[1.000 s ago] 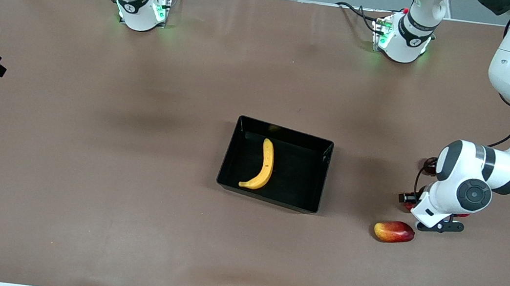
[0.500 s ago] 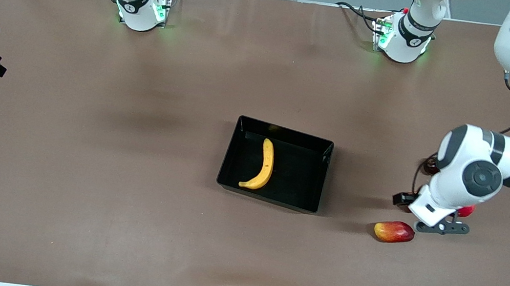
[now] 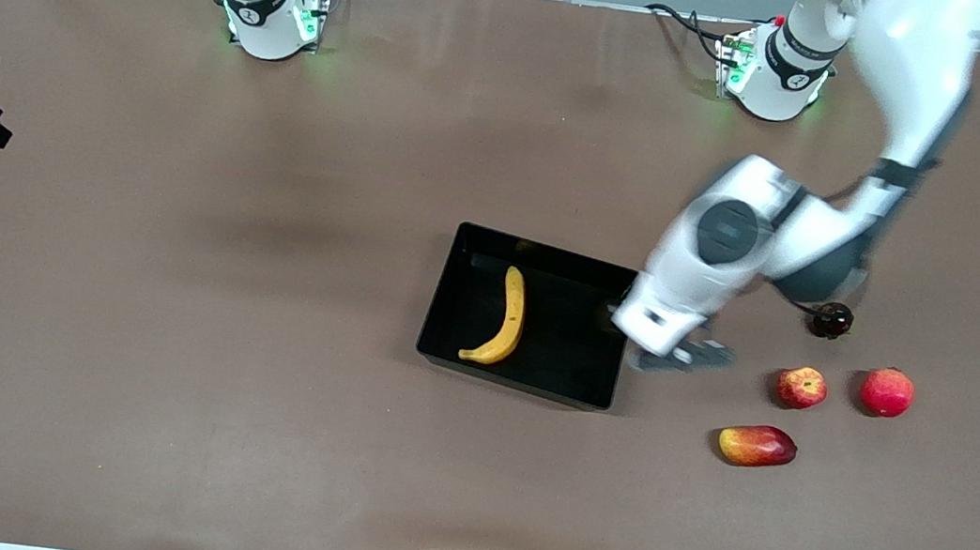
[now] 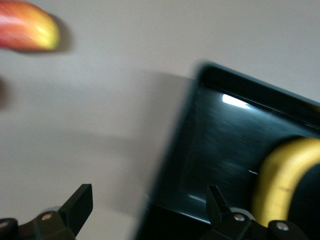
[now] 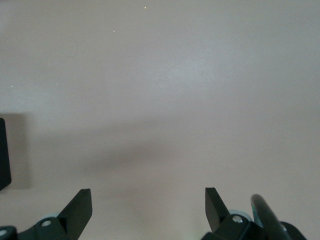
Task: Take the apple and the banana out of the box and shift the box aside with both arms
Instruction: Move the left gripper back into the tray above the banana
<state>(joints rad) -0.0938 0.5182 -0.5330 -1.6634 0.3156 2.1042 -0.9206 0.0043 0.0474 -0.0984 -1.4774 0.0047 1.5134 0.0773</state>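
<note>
Front view: blurred left gripper (image 3: 674, 351) spread empty over the black rectangular plastic bin (image 3: 464, 257)'s wall; long yellow banana (image 3: 503, 318) inside, small red-yellow apple (image 3: 802, 388) outside on the table.

Left wrist: banana (image 4: 282, 182) cut off beside one finger (image 4: 216, 201).

Right wrist: right gripper (image 5: 148, 212) open, empty, over bare table.

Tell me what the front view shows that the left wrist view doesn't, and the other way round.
Only the front view: the small apple, the larger round red fruit, both arm bases, the whole table, and the left gripper over the box's wall at the left arm's end.
Only the left wrist view: a close look at the left gripper's open fingers straddling that wall.
Both: the black box, the banana inside it, and the mango.
</note>
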